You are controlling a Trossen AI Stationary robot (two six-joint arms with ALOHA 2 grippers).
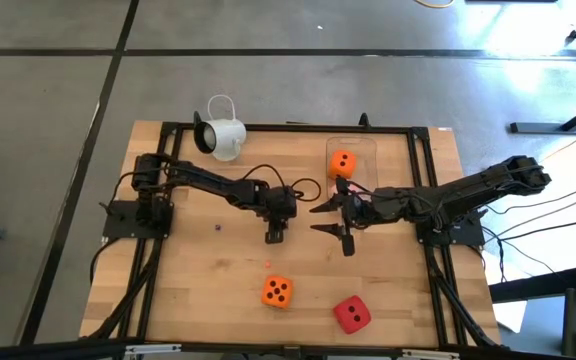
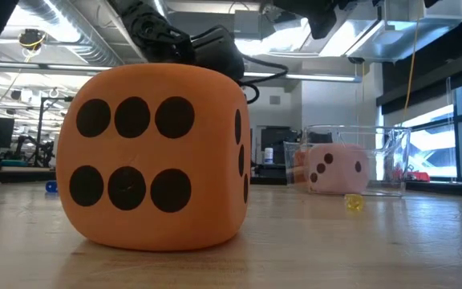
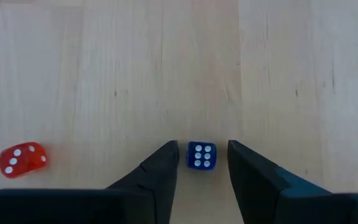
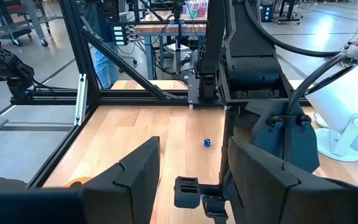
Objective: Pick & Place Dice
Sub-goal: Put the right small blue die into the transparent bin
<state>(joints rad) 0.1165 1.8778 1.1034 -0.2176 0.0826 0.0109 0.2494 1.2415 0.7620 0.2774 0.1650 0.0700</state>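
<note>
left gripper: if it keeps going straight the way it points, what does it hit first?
Likely the small blue die: it sits on the wooden table right at the opening of the left gripper, whose jaws are open. Height above the die is unclear. The small red die lies off that line.

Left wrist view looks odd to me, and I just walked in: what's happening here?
The left gripper is down at the wooden table, open and straddling a small blue die. A small red die lies nearby. The right gripper hovers open mid-table, holding nothing.

Matt soft orange die (image 2: 155,156), pale wood table (image 2: 359,249), clear plastic box (image 2: 351,160).
</note>
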